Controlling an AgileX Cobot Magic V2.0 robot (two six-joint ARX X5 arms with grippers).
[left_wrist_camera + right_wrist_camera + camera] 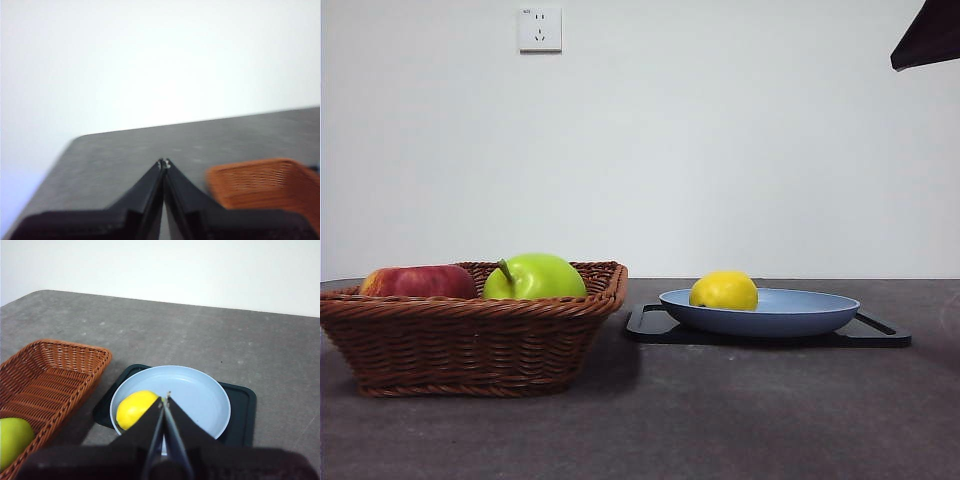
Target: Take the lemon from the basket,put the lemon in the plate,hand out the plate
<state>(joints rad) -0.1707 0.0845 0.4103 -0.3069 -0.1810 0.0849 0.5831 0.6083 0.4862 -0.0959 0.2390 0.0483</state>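
You see the lemon point(723, 290) lying in the plate point(790, 318); both the left gripper point(164, 162) and the right gripper point(165, 397) are closed, empty

- Lemon point(723, 290): small, bright yellow, oval, lying inside the plate toward its basket-side edge.
- Plate point(800, 312): wide, shallow, matte light blue, level, just beside the basket.
- Basket point(470, 340): rectangular brown wicker with flaring sides and braided rim, upright on the table.

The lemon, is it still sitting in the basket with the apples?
No, the lemon lies in the blue plate on the black tray, beside the basket, which holds only two apples.
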